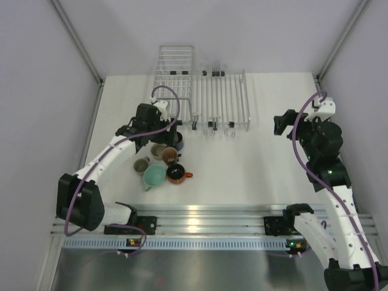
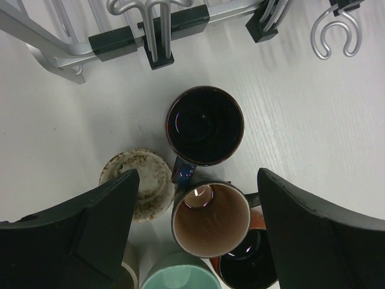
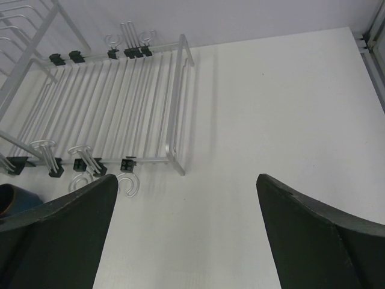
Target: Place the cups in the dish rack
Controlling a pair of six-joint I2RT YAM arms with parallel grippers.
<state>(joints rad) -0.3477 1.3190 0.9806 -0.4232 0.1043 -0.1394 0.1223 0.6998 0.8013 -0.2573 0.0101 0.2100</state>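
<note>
Six cups stand clustered on the white table: dark blue [image 1: 181, 145], brown [image 1: 170, 154], beige [image 1: 158, 150], olive-grey [image 1: 141, 165], mint-teal [image 1: 154, 176] and orange-red [image 1: 176, 174]. My left gripper [image 1: 171, 134] hovers open above them. In the left wrist view its fingers [image 2: 96, 223] straddle the brown mug [image 2: 210, 220], with the dark blue mug [image 2: 204, 125] ahead, the beige one [image 2: 137, 180] to the left, and the mint-teal [image 2: 180, 274] and orange-red [image 2: 249, 268] ones below. The dish rack [image 1: 221, 100] lies empty beyond. My right gripper [image 1: 282, 125] is open and empty over bare table [image 3: 186, 241].
A taller wire basket [image 1: 174, 70] stands behind and left of the flat rack. The rack's near rim carries black clips and hooks [image 2: 334, 36]. In the right wrist view the rack [image 3: 114, 102] lies at the upper left. Enclosure walls and frame posts surround the table.
</note>
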